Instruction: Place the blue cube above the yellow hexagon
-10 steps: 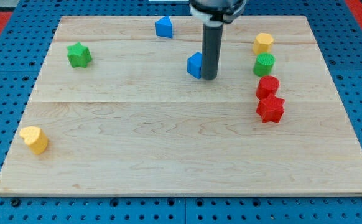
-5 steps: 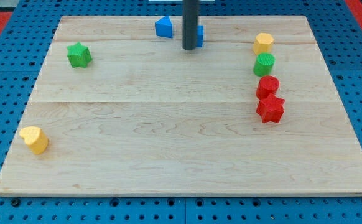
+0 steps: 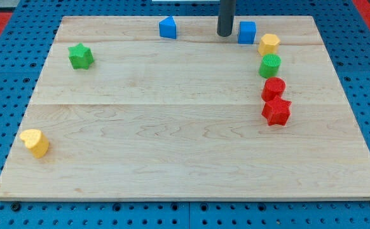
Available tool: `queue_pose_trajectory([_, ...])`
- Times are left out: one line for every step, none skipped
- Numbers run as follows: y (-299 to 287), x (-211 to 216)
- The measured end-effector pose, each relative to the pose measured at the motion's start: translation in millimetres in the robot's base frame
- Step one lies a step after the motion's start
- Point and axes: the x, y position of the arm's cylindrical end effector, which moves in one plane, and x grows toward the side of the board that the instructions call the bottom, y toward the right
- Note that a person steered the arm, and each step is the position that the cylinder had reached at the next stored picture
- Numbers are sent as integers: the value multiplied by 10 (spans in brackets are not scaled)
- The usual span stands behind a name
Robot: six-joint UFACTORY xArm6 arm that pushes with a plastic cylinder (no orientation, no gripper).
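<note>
Where my tip (image 3: pixel 225 34) rests, blue cube (image 3: pixel 247 32) just right, near yellow hexagon (image 3: pixel 269 44).

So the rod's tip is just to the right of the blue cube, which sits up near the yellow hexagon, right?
Not quite: the camera view shows my tip just to the left of the blue cube, not the right. The cube does sit near the yellow hexagon, up and to its left.

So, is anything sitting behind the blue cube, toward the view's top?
Nothing: only bare wooden board shows behind the blue cube. My tip stands just left of it; the yellow hexagon lies lower right. Nothing appears covered.
</note>
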Motion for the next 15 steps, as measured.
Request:
queue_pose_trajectory([143,94])
queue_pose_trajectory([632,-67])
queue_pose_trajectory([597,-222])
queue_pose_trajectory([-217,-359])
queue_pose_trajectory([-92,-603])
queue_pose_trajectory([213,-608])
queue_pose_trajectory([510,-619])
queue_pose_trajectory([823,-624])
queue_pose_trajectory([930,-623])
queue_pose_trajectory([1237,-622])
queue_pose_trajectory([1788,-589])
queue_pose_trajectory([1724,-436])
queue_pose_trajectory([1361,-435])
queue_pose_trajectory([1088,-449])
queue_pose_trajectory([889,-624])
